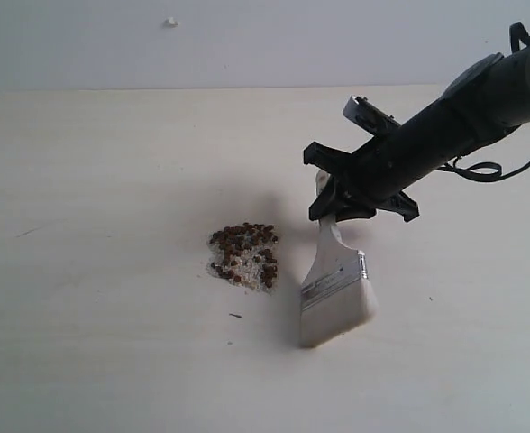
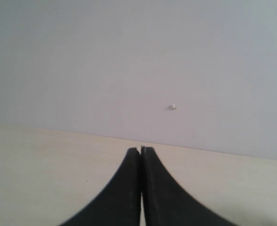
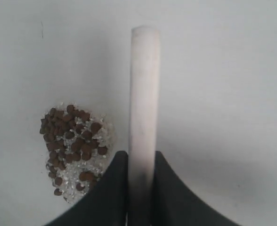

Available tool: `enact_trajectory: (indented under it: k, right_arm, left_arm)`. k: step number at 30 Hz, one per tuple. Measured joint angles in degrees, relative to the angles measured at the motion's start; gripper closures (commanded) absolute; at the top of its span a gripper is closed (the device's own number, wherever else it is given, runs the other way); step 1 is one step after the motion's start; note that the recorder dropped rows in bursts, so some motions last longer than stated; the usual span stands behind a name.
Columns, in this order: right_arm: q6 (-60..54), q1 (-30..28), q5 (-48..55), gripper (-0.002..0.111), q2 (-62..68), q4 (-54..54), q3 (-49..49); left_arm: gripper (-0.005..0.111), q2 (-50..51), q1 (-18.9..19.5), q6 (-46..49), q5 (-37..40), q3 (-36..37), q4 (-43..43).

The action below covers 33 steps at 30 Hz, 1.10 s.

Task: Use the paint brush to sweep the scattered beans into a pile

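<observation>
The beans (image 1: 244,244) lie gathered in one pile (image 1: 242,256) of reddish-brown pellets and white crumbs at the table's middle; the right wrist view shows the same pile (image 3: 73,149). My right gripper (image 1: 334,200) is shut on the paint brush (image 1: 335,287) by its pale wooden handle. The whitish bristles (image 1: 337,321) hang down to the right of the pile, apart from it. In the right wrist view the brush (image 3: 143,99) appears edge-on between the black fingers (image 3: 112,188). My left gripper (image 2: 142,150) is shut on nothing, out of the exterior view.
The pale wooden table (image 1: 85,271) meets a grey wall at the back, which bears a small white speck (image 1: 170,22). A tiny dark fleck (image 1: 235,315) lies just in front of the pile. The right arm (image 1: 463,113) reaches in from the upper right.
</observation>
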Motion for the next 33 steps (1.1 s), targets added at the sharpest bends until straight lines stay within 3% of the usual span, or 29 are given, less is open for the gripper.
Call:
enact_trajectory:
  k: [10, 17, 22, 30, 33]
  right_arm:
    - [-0.4, 0.0, -4.5, 0.056, 0.0, -1.8, 0.0]
    - [-0.2, 0.0, -8.0, 0.052, -1.1, -6.4, 0.0]
    - [4.7, 0.0, -12.8, 0.063, -6.1, -13.8, 0.0]
    - [11.8, 0.0, -18.3, 0.107, -19.0, -21.8, 1.2]
    - [12.0, 0.0, -22.2, 0.108, -24.3, -21.6, 5.1]
  left_arm:
    - [0.107, 0.0, 0.0, 0.0, 0.0, 0.0, 0.0]
    - [0.107, 0.0, 0.0, 0.0, 0.0, 0.0, 0.0]
    - [0.107, 0.0, 0.0, 0.0, 0.0, 0.0, 0.0]
    - [0.107, 0.0, 0.0, 0.0, 0.0, 0.0, 0.0]
    - [0.107, 0.0, 0.0, 0.0, 0.0, 0.0, 0.0]
